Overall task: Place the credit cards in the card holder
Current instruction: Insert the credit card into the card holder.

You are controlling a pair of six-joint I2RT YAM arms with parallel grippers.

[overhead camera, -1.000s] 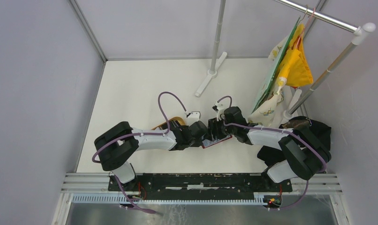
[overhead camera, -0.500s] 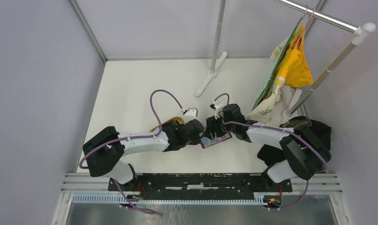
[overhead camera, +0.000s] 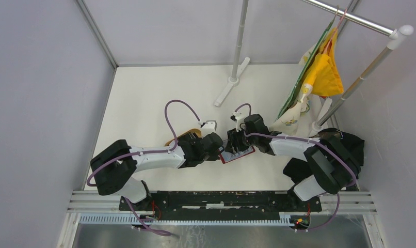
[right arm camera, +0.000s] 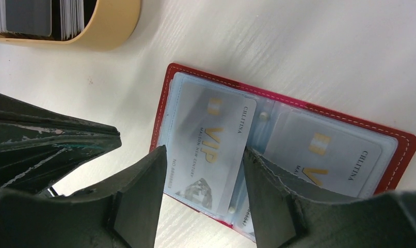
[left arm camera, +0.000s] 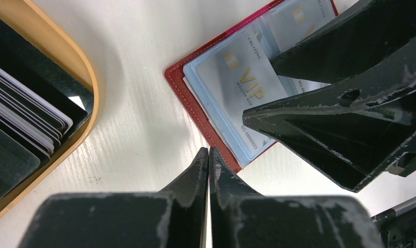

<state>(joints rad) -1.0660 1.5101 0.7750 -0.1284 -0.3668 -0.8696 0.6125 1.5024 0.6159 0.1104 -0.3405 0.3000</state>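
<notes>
Several credit cards [left arm camera: 28, 116] stood on edge in the oval wooden tray [left arm camera: 90, 85] at the left, ready for picking. Next to it the left gripper [left arm camera: 208, 154] was pinched shut on nothing, its tips just beside the near edge of the red card holder [left arm camera: 197, 106], which lay open and flat. Pale VIP cards [right arm camera: 208, 139] filled both visible pockets; the right gripper [right arm camera: 201, 160], jaws apart, straddled one, probably to steady the holder.

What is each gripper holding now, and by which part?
Nothing is held. The left gripper is shut empty beside the card holder; the right gripper stands open over a card inside it.
</notes>
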